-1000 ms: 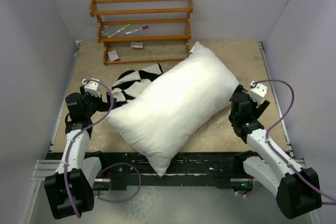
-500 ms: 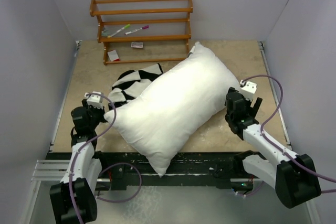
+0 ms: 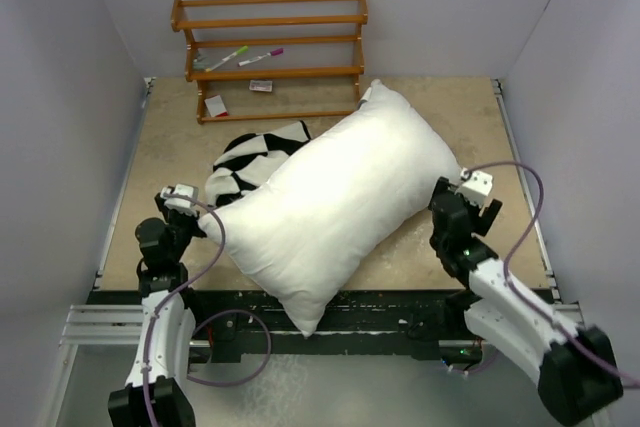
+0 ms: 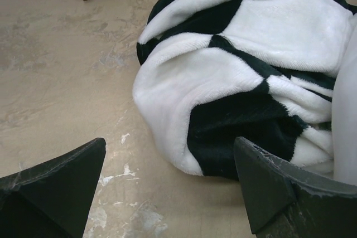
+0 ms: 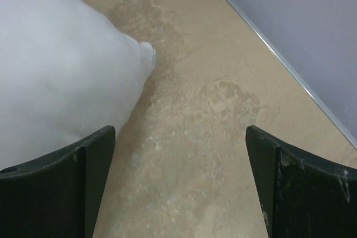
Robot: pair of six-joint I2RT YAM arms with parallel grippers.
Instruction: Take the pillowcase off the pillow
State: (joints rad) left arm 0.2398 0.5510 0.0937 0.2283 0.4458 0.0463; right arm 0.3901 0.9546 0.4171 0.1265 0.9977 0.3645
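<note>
The plain white pillow point(image 3: 330, 197) lies diagonally across the table, bare, one corner hanging over the near edge. The black and white checkered pillowcase point(image 3: 250, 157) lies crumpled on the table behind the pillow's left end, off the pillow; it fills the left wrist view point(image 4: 245, 76). My left gripper point(image 3: 185, 209) is open and empty, low near the front left, just short of the pillowcase point(image 4: 170, 185). My right gripper point(image 3: 468, 199) is open and empty beside the pillow's right end; the pillow's corner point(image 5: 61, 71) shows to its left in the right wrist view.
A wooden rack point(image 3: 270, 52) stands at the back with two markers point(image 3: 245, 55) and small cards on its shelves. White walls close in on the left, right and back. A metal rail point(image 3: 520, 167) runs along the table's right edge.
Both arms have drawn back toward the near edge and lowered; the left gripper moved away from the pillowcase. The pillow and pillowcase have not moved.
</note>
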